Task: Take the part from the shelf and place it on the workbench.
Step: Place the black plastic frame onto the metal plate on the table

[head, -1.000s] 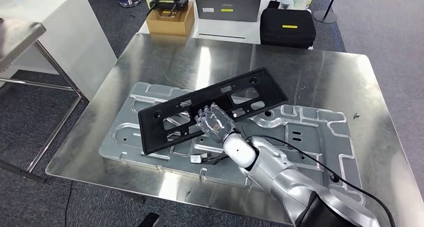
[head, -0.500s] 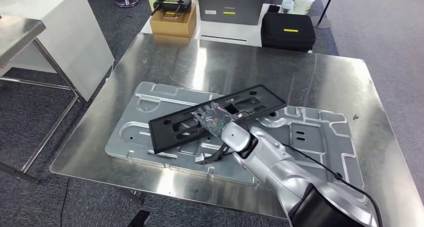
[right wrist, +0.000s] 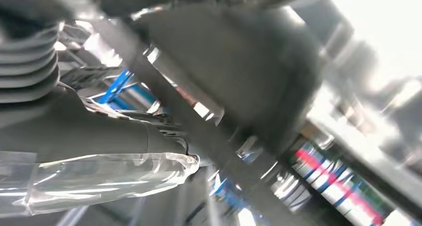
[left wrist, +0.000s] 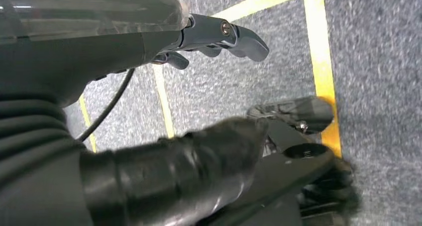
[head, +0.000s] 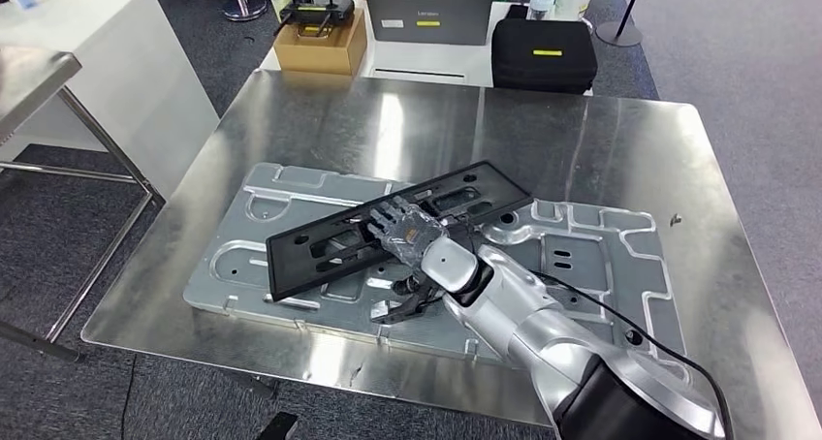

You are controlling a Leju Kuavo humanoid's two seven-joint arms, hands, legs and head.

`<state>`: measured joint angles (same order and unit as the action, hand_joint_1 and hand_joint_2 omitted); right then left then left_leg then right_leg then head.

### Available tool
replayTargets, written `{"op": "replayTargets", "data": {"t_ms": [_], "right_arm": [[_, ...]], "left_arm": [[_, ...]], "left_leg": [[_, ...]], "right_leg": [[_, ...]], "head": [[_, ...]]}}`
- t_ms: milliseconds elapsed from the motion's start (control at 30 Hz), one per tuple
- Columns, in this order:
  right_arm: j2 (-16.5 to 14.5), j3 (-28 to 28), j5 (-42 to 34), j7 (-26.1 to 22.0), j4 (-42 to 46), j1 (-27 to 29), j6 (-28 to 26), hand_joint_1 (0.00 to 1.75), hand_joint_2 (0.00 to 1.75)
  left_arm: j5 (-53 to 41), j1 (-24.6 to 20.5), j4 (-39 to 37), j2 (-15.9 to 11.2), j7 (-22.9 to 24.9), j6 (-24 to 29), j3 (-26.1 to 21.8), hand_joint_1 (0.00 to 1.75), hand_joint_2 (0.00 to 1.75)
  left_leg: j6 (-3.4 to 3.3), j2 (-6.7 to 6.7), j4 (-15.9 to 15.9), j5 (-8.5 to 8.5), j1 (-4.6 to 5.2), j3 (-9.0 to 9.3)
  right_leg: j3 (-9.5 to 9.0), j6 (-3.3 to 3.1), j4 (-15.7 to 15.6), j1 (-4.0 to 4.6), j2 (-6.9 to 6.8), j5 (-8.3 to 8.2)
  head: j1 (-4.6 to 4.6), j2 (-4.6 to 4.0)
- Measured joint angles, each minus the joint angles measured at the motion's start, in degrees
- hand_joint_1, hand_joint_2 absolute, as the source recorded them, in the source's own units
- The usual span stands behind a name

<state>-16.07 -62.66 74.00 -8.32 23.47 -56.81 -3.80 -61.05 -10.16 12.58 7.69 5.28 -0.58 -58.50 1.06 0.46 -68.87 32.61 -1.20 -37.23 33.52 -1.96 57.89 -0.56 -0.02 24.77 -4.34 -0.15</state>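
Right hand [head: 407,235] is open on the black part [head: 397,229] mid-length over the plate [head: 291,183]; long axis runs 8-to-2 o'clock, bare bench [head: 582,149] at 12. Left hand [left wrist: 219,42] holds nothing.

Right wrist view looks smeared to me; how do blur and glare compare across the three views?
Right wrist view: heavy motion blur, blown-out white at one corner, the black part barely readable. Head view: sharp, with bright reflections on the workbench. Left wrist view: evenly lit, the left hand soft, the carpet sharper.

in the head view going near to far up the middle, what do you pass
right hand → black part → bare workbench → grey laptop
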Motion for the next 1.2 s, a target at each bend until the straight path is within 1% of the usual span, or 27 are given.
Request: {"op": "replayTargets", "data": {"t_ms": [33,67,100,167,233,300,367,400,467,500,533,567,600,633,700,733,767,867,900,933,1000,1033,1067,1100,1133,1167,1200], "right_arm": [[-0.08,-0.01,-0.02,0.26,-0.07,0.31,-0.15,0.00,0.00],[-0.11,-0.01,-0.04,0.47,-0.14,0.53,-0.32,0.00,0.00],[-0.15,-0.01,-0.05,0.65,-0.19,0.59,-0.42,0.00,0.00],[-0.29,-0.01,-0.05,0.81,-0.26,0.57,-0.49,0.00,0.00],[-0.40,-0.01,-0.05,0.91,-0.32,0.26,-0.39,0.00,0.00],[-0.44,-0.01,-0.06,1.01,-0.46,-0.20,-0.19,0.00,0.00],[-0.42,-0.01,-0.12,1.27,-0.67,-0.43,-0.02,0.00,0.00],[-0.40,-0.01,-0.16,1.42,-0.76,-0.46,0.03,0.00,0.00],[-0.39,-0.04,-0.22,1.65,-0.91,-0.38,0.03,0.00,0.00],[-0.39,-0.05,-0.25,1.73,-0.98,-0.30,0.03,0.00,0.00],[-0.38,-0.07,-0.27,1.82,-1.04,-0.24,0.02,0.00,0.00],[-0.38,-0.08,-0.28,1.91,-1.11,-0.21,0.02,0.00,0.00],[-0.38,-0.08,-0.29,2.02,-1.16,-0.21,0.01,0.00,0.00],[-0.40,-0.09,-0.29,2.17,-1.20,-0.24,-0.11,0.00,0.00],[-0.55,-0.09,-0.21,2.91,-1.22,-0.22,-1.00,0.00,0.00],[-0.65,-0.09,-0.11,3.47,-1.22,-0.12,-1.85,0.00,0.00],[-0.73,-0.10,-0.01,4.04,-1.22,-0.01,-2.77,0.00,0.00],[-0.89,-0.11,0.14,5.12,-1.22,0.29,-4.74,0.00,0.00],[-0.95,-0.12,0.16,5.26,-1.22,0.32,-4.99,0.00,0.00],[-0.99,-0.13,0.19,5.34,-1.22,0.36,-5.13,0.00,0.00],[-1.07,-0.14,0.23,5.50,-1.22,0.38,-5.26,0.00,0.00],[-1.09,-0.14,0.24,5.59,-1.23,0.42,-5.30,0.00,0.00],[-1.08,-0.14,0.24,5.67,-1.24,0.47,-5.33,0.00,0.00],[-1.08,-0.15,0.25,5.70,-1.25,0.58,-5.34,0.00,0.00],[-1.08,-0.15,0.25,5.71,-1.26,0.70,-5.35,0.00,0.00],[-1.08,-0.16,0.30,5.84,-1.26,0.79,-5.48,0.00,0.00],[-1.11,-0.16,0.47,6.28,-1.25,0.86,-5.91,0.00,0.00]], "left_arm": [[0.04,0.07,-0.01,0.00,0.01,-0.05,-0.10,0.00,0.00],[0.08,0.14,-0.01,0.00,0.01,-0.10,-0.17,0.00,0.00],[0.09,0.18,-0.02,-0.01,0.01,-0.14,-0.19,0.00,0.00],[0.10,0.13,-0.02,-0.07,-0.01,-0.21,-0.21,0.00,0.00],[0.17,-0.02,-0.02,-0.13,-0.03,-0.40,-0.25,0.00,0.00],[0.30,-0.05,-0.02,-0.17,-0.07,-0.73,-0.31,0.00,0.00],[0.44,-0.08,-0.02,-0.18,-0.13,-0.98,-0.35,0.00,0.00],[0.49,-0.17,-0.02,-0.18,-0.16,-1.03,-0.37,0.00,0.00],[0.55,-0.40,-0.02,-0.16,-0.20,-1.06,-0.40,0.00,0.00],[0.58,-0.43,-0.02,-0.16,-0.21,-1.07,-0.43,0.00,0.00],[0.62,-0.42,-0.02,-0.17,-0.21,-1.07,-0.45,0.00,0.00],[0.66,-0.39,-0.02,-0.19,-0.21,-1.08,-0.46,0.00,0.00],[0.69,-0.37,-0.02,-0.20,-0.21,-1.13,-0.47,0.00,0.00],[0.70,-0.35,-0.02,-0.21,-0.20,-1.25,-0.47,0.00,0.00],[0.70,-0.37,-0.02,-0.22,-0.15,-1.64,-0.47,0.00,0.00],[0.70,-0.38,-0.02,-0.22,-0.12,-1.85,-0.47,0.00,0.00],[0.69,-0.40,-0.02,-0.22,-0.10,-1.99,-0.47,0.00,0.00],[0.67,-0.33,-0.03,-0.18,-0.01,-2.16,-0.47,0.00,0.00],[0.64,-0.26,-0.04,-0.17,0.02,-2.19,-0.48,0.00,0.00],[0.61,-0.20,-0.05,-0.17,0.05,-2.19,-0.49,0.00,0.00],[0.52,-0.18,-0.06,-0.17,0.09,-2.20,-0.49,0.00,0.00],[0.51,-0.19,-0.06,-0.17,0.09,-2.20,-0.49,0.00,0.00],[0.50,-0.20,-0.06,-0.17,0.09,-2.20,-0.49,0.00,0.00],[0.50,-0.19,-0.06,-0.17,0.10,-2.21,-0.49,0.00,0.00],[0.49,-0.20,-0.06,-0.17,0.10,-2.23,-0.49,0.00,0.00],[0.45,-0.24,-0.06,-0.17,0.13,-2.31,-0.49,0.00,0.00],[0.39,-0.34,-0.05,-0.26,0.17,-2.43,-0.49,0.00,0.00]], "left_leg": [[0.08,0.00,-3.20,1.20,0.00,-1.43],[0.11,0.00,-4.63,1.28,0.00,-1.99],[0.07,0.00,-3.79,0.23,0.00,-1.44],[-0.23,-0.02,2.97,-3.42,0.00,2.04],[-0.67,-0.06,8.93,-5.46,0.21,4.86],[-1.20,-0.06,10.24,-5.77,0.49,5.26],[-1.91,0.13,10.74,-6.63,0.36,5.00],[-2.29,0.27,11.08,-7.19,0.26,4.79],[-2.85,0.48,11.41,-8.25,0.15,3.92],[-2.98,0.49,11.36,-8.65,0.18,3.28],[-2.99,0.50,11.27,-9.05,0.21,2.62],[-2.90,0.51,11.14,-9.44,0.24,1.99],[-2.79,0.52,11.00,-9.81,0.24,1.38],[-2.62,0.52,10.83,-10.16,0.24,0.80],[-2.10,0.47,10.46,-10.84,0.26,-0.16],[-1.74,0.44,10.38,-11.21,0.28,-0.44],[-1.33,0.40,10.34,-11.61,0.30,-0.64],[-0.10,0.26,10.63,-12.61,0.05,-1.12],[0.19,0.20,10.05,-11.64,-0.08,-1.64],[0.39,0.13,8.39,-9.56,-0.15,-2.42],[0.55,0.07,1.91,-3.50,-0.17,-4.49],[0.58,0.05,-1.84,-1.29,-0.15,-5.22],[0.54,0.04,-4.66,-0.39,-0.12,-5.39],[0.43,0.03,-5.89,-0.77,-0.05,-4.73],[0.24,0.02,-5.18,-2.02,0.05,-3.13],[-0.06,0.00,-2.59,-3.39,0.24,-0.57],[-0.47,-0.03,1.24,-3.95,0.49,2.60]], "right_leg": [[0.30,-0.07,0.11,0.09,0.01,-0.06],[0.56,-0.10,0.29,0.16,0.03,-0.10],[0.78,-0.09,0.52,0.19,0.06,-0.11],[1.11,-0.03,1.03,0.21,0.11,-0.09],[1.55,0.39,1.48,0.42,0.25,-0.19],[1.89,1.17,1.51,0.55,0.45,-0.61],[2.15,1.92,1.55,0.53,0.62,-0.68],[2.56,2.21,2.38,0.50,0.64,0.32],[4.42,2.59,7.33,0.30,0.57,4.81],[5.52,2.75,10.90,0.22,0.52,7.34],[6.30,2.88,14.09,0.13,0.48,9.13],[6.33,2.97,15.87,0.04,0.44,9.81],[5.41,3.00,15.70,-0.05,0.40,9.39],[3.43,2.98,13.48,-0.16,0.36,8.18],[-1.75,2.81,6.06,-0.25,0.35,6.11],[-3.43,2.63,3.31,-0.12,0.41,5.48],[-4.16,2.41,1.72,0.03,0.46,5.34],[-3.15,1.17,1.13,0.39,0.37,4.23],[-2.62,0.60,1.00,0.38,0.25,3.56],[-1.96,0.09,0.82,0.33,0.13,2.80],[-0.26,-0.53,0.75,0.44,0.04,1.34],[0.69,-0.64,0.79,0.61,0.03,0.64],[1.62,-0.70,0.82,0.78,0.03,-0.03],[2.55,-0.72,0.89,0.94,0.02,-0.68],[3.42,-0.70,1.00,1.05,0.03,-1.30],[4.20,-0.64,1.13,1.10,0.04,-1.87],[4.85,-0.52,1.28,1.12,0.06,-2.39]], "head": [[0.00,0.00],[-0.01,0.00],[0.00,0.00],[0.00,0.00],[-0.02,0.00],[-0.04,0.00],[-0.07,0.00],[-0.10,0.00],[-0.13,0.00],[-0.15,0.00],[-0.14,0.00],[-0.14,0.00],[-0.14,0.00],[-0.14,0.00],[-0.12,0.00],[-0.10,0.00],[-0.09,0.00],[-0.08,0.00],[-0.04,0.00],[-0.01,0.00],[0.11,0.00],[0.13,0.00],[0.13,0.00],[0.13,0.00],[0.13,0.00],[0.14,0.00],[0.14,0.00]]}}
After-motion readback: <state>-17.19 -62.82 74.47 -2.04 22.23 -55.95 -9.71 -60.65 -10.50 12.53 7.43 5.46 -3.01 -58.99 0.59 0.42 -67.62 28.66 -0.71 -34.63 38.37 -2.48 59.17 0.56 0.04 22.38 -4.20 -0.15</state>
